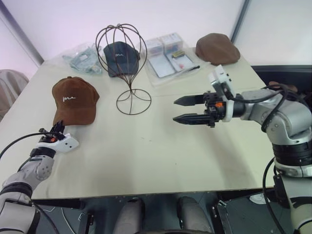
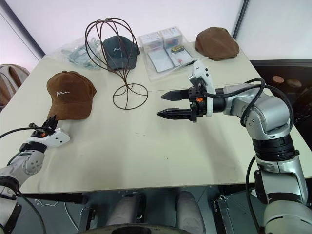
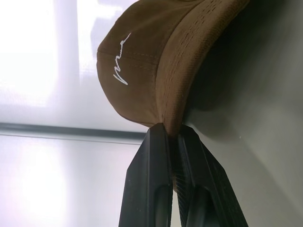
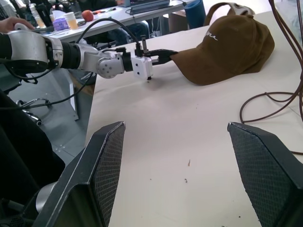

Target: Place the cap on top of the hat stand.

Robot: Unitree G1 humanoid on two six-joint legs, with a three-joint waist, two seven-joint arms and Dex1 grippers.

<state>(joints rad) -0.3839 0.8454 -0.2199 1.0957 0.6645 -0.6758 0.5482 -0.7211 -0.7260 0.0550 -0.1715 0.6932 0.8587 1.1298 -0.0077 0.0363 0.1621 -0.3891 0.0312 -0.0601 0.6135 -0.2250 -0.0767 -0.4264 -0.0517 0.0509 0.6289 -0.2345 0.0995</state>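
pale tabletop [image 1: 146,156] with a white wall behind it. at its centre-back stands the wire hat stand [image 1: 124,68], upright on its ring base. the brown cap [image 1: 74,100] with white script lies to the stand's left, brim pointing toward the near edge, away from the stand. the left gripper [image 1: 57,129] sits at the brim's tip, jaws closed on the brim edge; the left wrist view shows the brim [image 3: 177,90] pinched between both fingers. the right gripper [image 1: 187,109] hovers to the stand's right, jaws wide apart, holding nothing. the left arm is nearer; the stand lies beyond and to the right of the cap.
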